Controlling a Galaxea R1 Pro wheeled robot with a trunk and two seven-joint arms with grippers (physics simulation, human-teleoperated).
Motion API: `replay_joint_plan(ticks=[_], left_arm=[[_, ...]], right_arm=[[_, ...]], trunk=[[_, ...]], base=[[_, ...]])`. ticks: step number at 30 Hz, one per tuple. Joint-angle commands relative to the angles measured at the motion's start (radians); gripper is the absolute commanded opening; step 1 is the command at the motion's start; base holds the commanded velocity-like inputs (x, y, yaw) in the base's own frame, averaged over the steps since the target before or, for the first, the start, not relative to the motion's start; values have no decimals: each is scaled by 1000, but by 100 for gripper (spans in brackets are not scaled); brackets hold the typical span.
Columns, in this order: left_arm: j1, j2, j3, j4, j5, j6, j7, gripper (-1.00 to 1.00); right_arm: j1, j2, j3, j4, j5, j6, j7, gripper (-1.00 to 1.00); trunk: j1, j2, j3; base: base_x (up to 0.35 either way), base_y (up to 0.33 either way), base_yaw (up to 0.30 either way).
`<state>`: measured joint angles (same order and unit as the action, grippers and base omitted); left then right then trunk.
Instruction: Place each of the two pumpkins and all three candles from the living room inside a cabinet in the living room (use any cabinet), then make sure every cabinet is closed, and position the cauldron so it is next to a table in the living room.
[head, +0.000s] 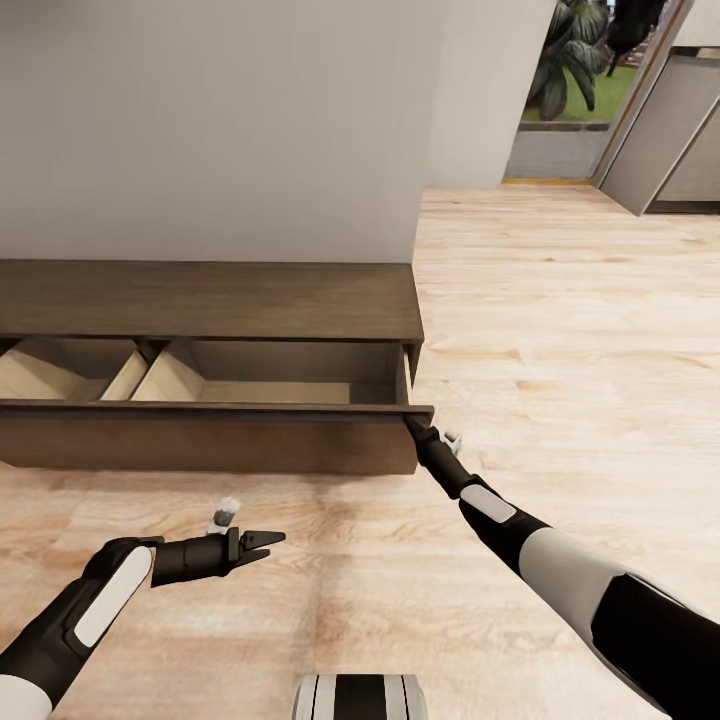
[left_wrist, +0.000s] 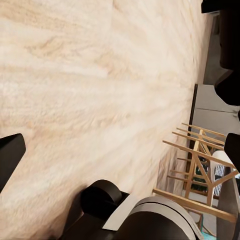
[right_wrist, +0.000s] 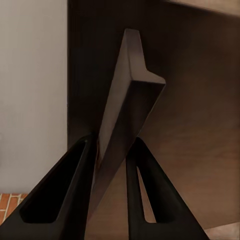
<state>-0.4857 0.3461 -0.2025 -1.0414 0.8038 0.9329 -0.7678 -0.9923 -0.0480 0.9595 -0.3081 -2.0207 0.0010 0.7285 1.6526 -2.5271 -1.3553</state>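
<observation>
The long dark-brown cabinet (head: 210, 300) stands against the white wall with its front panel (head: 200, 408) pulled straight out. Two pale wood compartments (head: 280, 380) are exposed, and nothing lies in the parts I can see. My right gripper (head: 412, 425) is at the panel's right corner. In the right wrist view its two fingers (right_wrist: 75, 180) are shut on either side of the panel's edge (right_wrist: 130, 95). My left gripper (head: 268, 545) hovers over the plank floor in front of the cabinet, open and holding nothing.
Light wood floor (head: 560, 330) spreads to the right of the cabinet. A doorway with green plants (head: 575, 70) and grey units (head: 670, 130) lie at the far right. Wooden chairs (left_wrist: 200, 165) show in the left wrist view. My base (head: 360, 697) is at the bottom.
</observation>
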Motion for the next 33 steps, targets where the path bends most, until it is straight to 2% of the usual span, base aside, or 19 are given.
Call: replay_joint_plan(ticks=[1, 5, 20, 23, 24, 33], left_arm=[[-1, -2, -1, 0, 3, 4, -1, 100], [-1, -10, 0, 1, 2, 4, -1, 100], [-1, -13, 2, 6, 2, 4, -1, 100], [-1, -13, 2, 6, 2, 4, -1, 100], [-1, -13, 2, 6, 2, 4, -1, 100], [-1, -13, 1, 6, 2, 3, -1, 100]], right_arm=[[0, -1, 10, 6, -16, 3, 6, -100], [-1, -1, 10, 6, -12, 2, 6, -100], [0, -1, 10, 6, -9, 2, 6, -100], [0, -1, 10, 6, -11, 2, 6, -100], [-1, -1, 10, 7, -24, 2, 6, -100], [0, -1, 10, 7, -24, 3, 6, -100]], trunk=[[0, 0, -1], [0, 0, -1], [0, 0, -1], [0, 0, -1], [0, 0, -1], [0, 0, -1]], base=[[0, 0, 0], [0, 0, 0], [-12, 0, 0], [-116, 0, 0], [-101, 0, 0], [-79, 0, 0]])
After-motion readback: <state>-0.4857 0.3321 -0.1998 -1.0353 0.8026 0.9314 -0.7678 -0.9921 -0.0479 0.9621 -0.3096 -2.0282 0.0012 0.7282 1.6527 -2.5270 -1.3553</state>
